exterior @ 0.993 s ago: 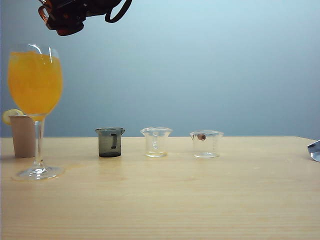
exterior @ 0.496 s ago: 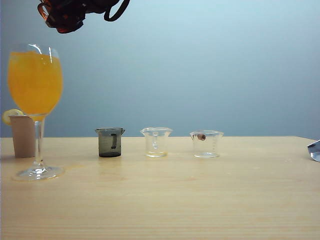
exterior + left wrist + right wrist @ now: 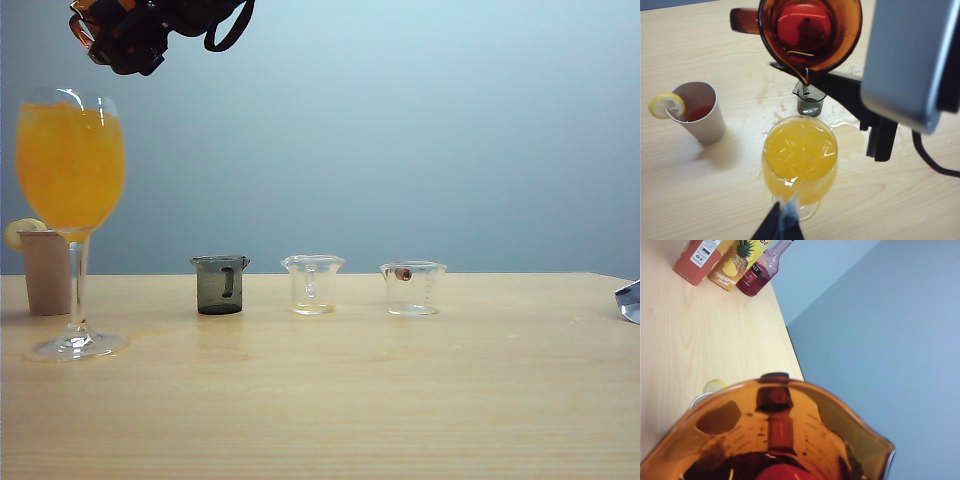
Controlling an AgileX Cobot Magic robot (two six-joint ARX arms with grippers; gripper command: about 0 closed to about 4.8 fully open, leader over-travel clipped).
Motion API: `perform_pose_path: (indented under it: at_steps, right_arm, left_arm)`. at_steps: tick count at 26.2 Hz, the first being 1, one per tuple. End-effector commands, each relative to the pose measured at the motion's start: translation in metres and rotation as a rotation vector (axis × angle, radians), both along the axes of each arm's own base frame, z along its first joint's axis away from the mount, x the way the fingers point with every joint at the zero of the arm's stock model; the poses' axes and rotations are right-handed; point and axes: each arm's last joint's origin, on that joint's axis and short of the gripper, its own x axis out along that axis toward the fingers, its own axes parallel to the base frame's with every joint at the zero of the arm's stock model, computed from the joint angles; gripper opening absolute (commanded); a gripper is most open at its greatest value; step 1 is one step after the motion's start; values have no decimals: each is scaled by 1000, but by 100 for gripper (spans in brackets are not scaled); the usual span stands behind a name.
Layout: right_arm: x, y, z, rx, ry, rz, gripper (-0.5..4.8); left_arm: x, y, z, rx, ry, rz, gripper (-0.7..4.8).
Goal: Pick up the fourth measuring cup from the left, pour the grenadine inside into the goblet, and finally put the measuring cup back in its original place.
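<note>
High at the left of the exterior view my right gripper (image 3: 120,35) is shut on the fourth measuring cup (image 3: 85,22), an amber cup. The cup (image 3: 810,30) is tipped steeply, its spout above the goblet (image 3: 800,150). The grenadine (image 3: 802,25) pools dark red inside the cup (image 3: 790,440), and I see no clear stream. The goblet (image 3: 70,165) stands on the table, filled nearly to the rim with orange juice. My left gripper (image 3: 782,222) shows as a dark point just in front of the goblet's bowl, fingers together, with nothing visibly between them.
A beige tumbler (image 3: 45,270) with a lemon slice stands behind the goblet. In a row to the right are a smoky grey cup (image 3: 220,285) and two clear cups (image 3: 313,285) (image 3: 412,288). Spilt liquid (image 3: 850,135) wets the table. Juice cartons (image 3: 737,262) and a red bottle (image 3: 760,272) stand at the far edge.
The right gripper with the amber cup has stayed in place and rolled the cup a little further over. The goblet, the cups and the left arm have stayed put.
</note>
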Motion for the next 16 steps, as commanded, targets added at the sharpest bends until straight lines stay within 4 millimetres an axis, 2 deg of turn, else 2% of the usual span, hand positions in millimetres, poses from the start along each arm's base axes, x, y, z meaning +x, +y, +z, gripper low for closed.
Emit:
perform_pose_path:
  at_steps: [1,16]
  right_arm:
    - [-3,0,10,28,-44,5,241]
    - [-3,0,10,-48,-162,17,241]
  left_arm:
    - [-1,0,2,-2,-13,-6,-4]
    - [-1,0,2,-2,-13,-6,-4]
